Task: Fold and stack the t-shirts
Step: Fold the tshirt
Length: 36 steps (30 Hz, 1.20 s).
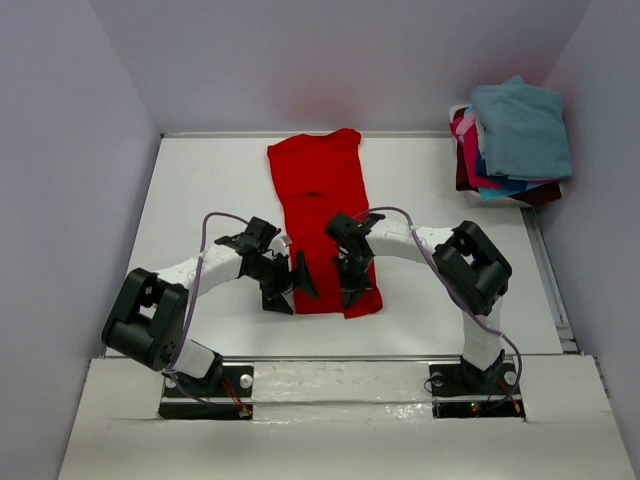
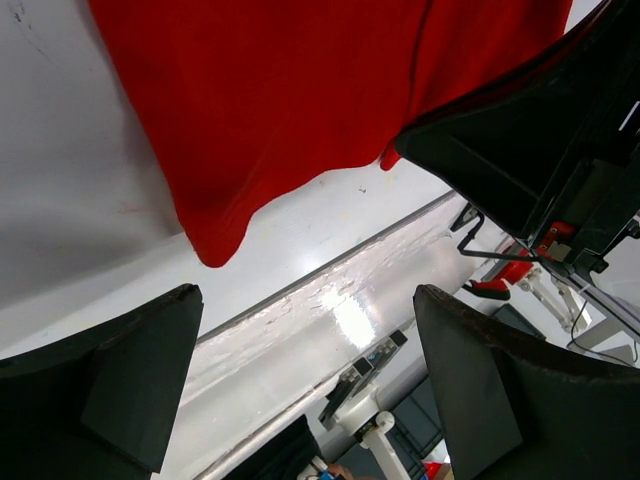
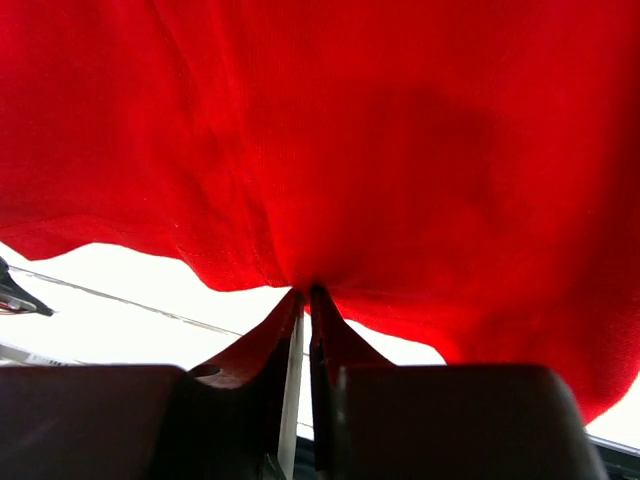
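Red t-shirt (image 1: 322, 200) lies lengthwise on the table (image 1: 200, 190). Right claw (image 1: 352, 296) pinches its near hem. The left claw (image 1: 290, 288) hangs spread beside the near-left corner; it should grip there too, so both lift evenly.

Red shirt (image 3: 380, 140) runs off my right wrist view at the top and both sides. My right gripper (image 3: 305, 292) pinches its hem, tips buried in the pucker. From above, the teal shirt (image 1: 522, 125) covers the pile (image 1: 470, 155): only slivers of the others peek out, count unclear.
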Tool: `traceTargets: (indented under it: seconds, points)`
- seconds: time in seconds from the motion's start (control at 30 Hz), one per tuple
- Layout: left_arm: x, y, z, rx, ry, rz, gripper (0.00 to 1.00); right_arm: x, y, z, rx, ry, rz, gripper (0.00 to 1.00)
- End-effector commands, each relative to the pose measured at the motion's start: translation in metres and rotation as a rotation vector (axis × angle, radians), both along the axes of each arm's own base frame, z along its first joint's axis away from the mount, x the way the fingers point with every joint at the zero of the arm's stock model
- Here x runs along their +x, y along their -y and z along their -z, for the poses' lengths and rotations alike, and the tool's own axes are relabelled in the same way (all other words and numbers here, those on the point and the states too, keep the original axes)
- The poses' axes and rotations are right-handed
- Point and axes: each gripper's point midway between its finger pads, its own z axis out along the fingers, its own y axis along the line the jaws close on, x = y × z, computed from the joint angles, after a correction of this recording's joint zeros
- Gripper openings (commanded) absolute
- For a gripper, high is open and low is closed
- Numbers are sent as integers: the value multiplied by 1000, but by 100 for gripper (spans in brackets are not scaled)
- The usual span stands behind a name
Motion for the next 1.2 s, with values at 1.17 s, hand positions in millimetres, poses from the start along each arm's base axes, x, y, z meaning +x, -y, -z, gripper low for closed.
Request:
traceTargets:
  seconds: [1.17]
  points:
    - [-15,-2,7,-19,-15,37,99,1,-20,-34,33,52,-46,19]
